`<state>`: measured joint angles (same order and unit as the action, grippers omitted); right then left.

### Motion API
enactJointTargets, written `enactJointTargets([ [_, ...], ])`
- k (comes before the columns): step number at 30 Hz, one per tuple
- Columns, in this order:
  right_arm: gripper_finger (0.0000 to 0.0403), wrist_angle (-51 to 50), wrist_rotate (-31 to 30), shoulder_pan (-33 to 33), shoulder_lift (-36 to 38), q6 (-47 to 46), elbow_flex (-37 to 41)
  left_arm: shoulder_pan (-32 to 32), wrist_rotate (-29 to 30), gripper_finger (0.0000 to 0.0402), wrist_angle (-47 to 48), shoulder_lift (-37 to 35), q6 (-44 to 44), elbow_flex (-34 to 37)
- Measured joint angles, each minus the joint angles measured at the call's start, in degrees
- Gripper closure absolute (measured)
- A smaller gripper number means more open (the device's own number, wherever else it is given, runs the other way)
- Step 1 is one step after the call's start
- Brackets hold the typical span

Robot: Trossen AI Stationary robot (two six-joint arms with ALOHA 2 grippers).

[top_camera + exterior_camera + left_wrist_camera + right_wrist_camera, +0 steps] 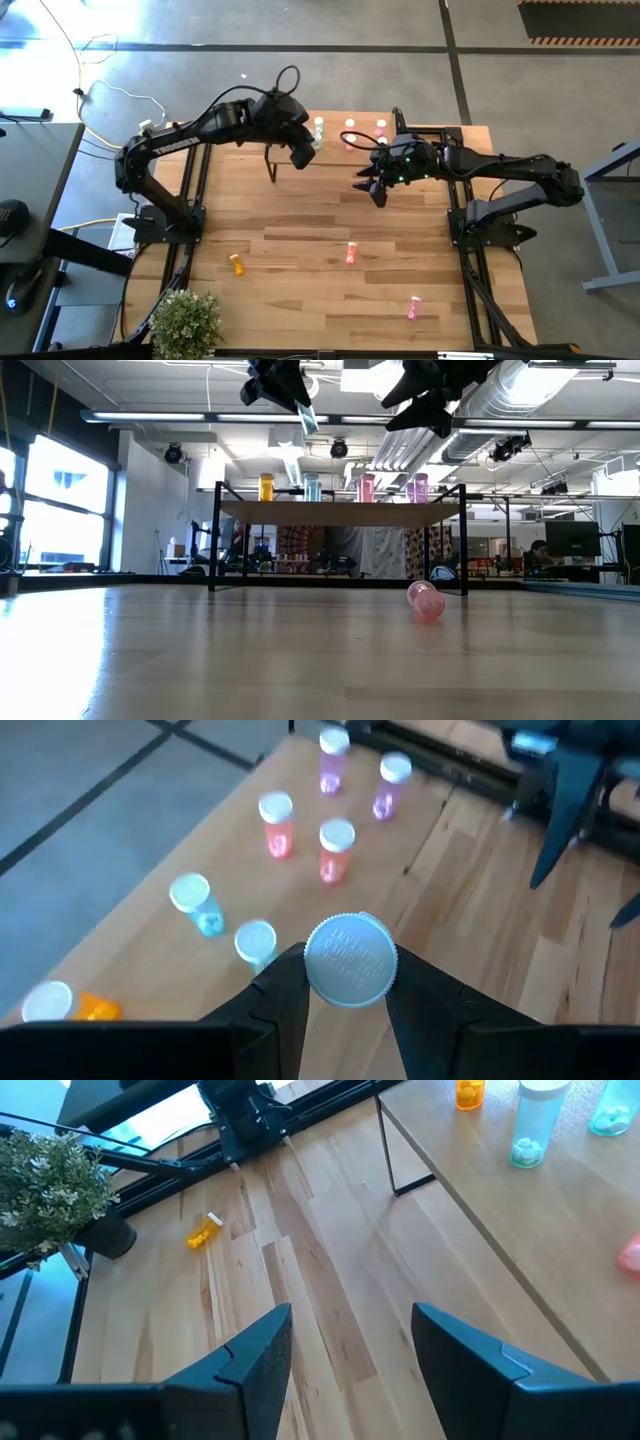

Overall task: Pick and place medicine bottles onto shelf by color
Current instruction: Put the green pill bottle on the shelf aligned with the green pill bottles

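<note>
I count seven bottles on the shelf [480, 910], three on the table [290, 290]. Left gripper [345, 982] pinches a probably pale-green bottle [349, 960]; right gripper [350, 1342] spread.

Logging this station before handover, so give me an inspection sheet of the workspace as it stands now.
Surface: light wooden tabletop, bare planks.
Job's things: small raised light-wood shelf carries upright bottles; orange bottle, salmon bottle and pink bottle lie on the table.
Clutter: potted green plant at the table's corner.
Grippers: left claw holds a pale-capped bottle above the shelf; right claw open.
Cables: white cable on floor.
Surroundings: grey floor.
</note>
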<state>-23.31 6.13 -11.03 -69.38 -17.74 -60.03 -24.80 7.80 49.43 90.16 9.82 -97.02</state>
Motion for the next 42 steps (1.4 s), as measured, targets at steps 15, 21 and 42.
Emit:
enactJointTargets([
  [15,0.0206,-0.1,-0.6,0.0,0.0,0.0,0.0,0.4,0.1,0.0291,4.4,10.0,0.0,-0.9],
  [21,0.0206,-0.1,-0.7,0.0,0.0,0.0,0.0,0.1,0.2,0.0291,4.4,12.5,-0.1,-0.9],
  [42,0.0206,0.0,-1.8,0.0,0.0,0.0,0.0,-3.3,-2.3,0.0291,3.9,13.7,-0.6,-0.9],
])
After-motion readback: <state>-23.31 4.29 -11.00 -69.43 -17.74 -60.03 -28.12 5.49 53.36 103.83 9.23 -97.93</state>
